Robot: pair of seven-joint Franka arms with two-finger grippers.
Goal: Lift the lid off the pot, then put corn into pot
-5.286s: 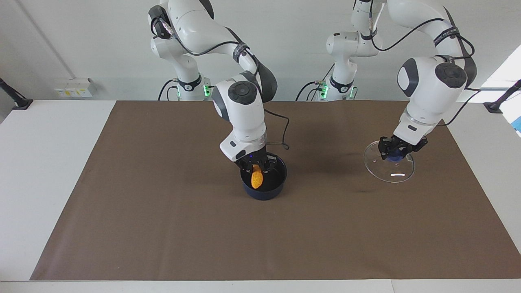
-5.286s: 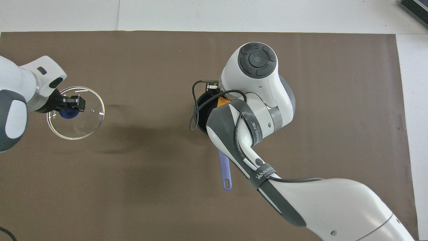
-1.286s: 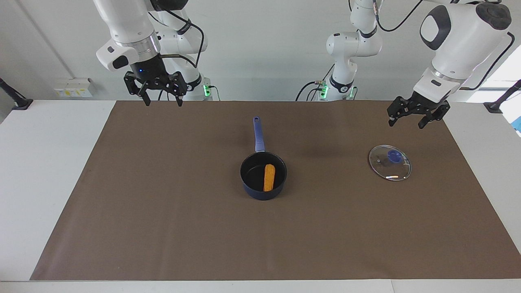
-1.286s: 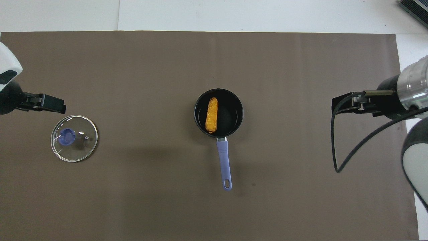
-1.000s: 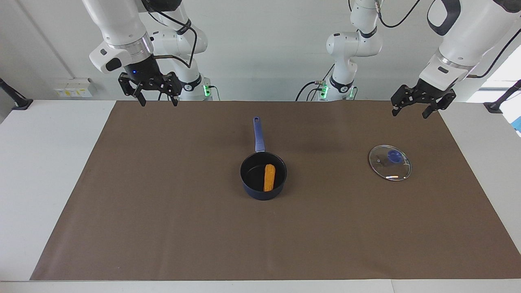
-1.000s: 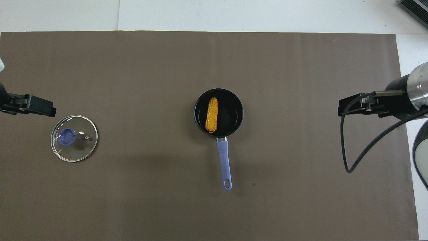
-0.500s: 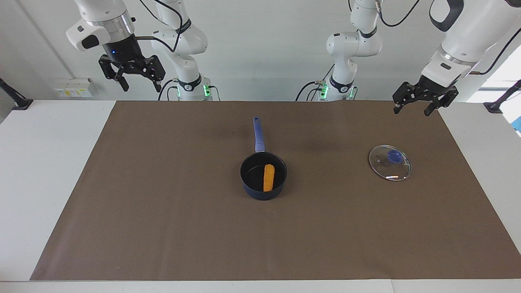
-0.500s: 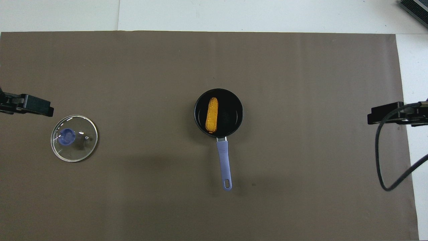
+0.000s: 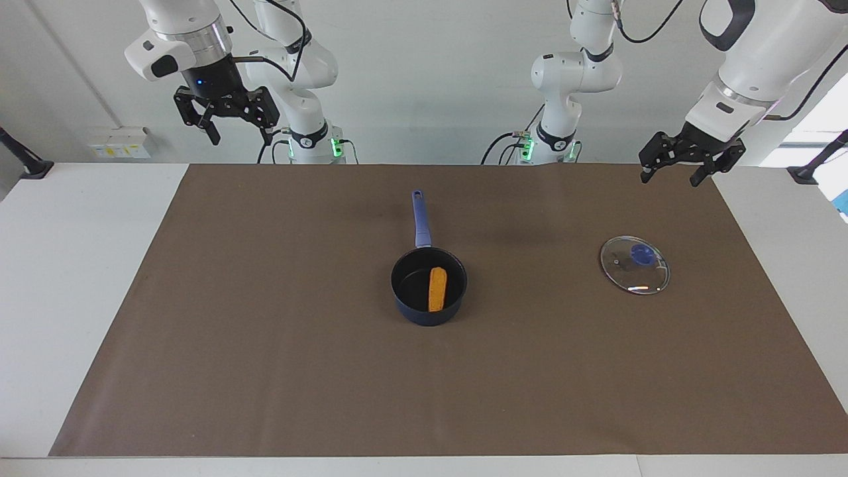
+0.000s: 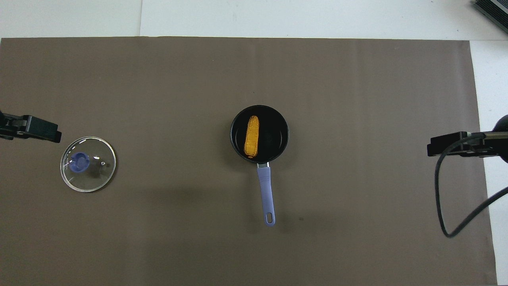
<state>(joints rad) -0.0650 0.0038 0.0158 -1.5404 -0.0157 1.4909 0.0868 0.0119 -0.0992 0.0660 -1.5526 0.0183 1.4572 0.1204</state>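
Corn lay in pot, mid-tabletop. Lid sat off, flat, toward left arm's end. Left pincer and right pincer hung raised, spread, empty. Task looked done.

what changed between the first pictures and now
The right hand let the corn go into the pot and rose away. The left hand released the lid onto the mat and lifted off. Both now hang open and empty. The pot stayed put.
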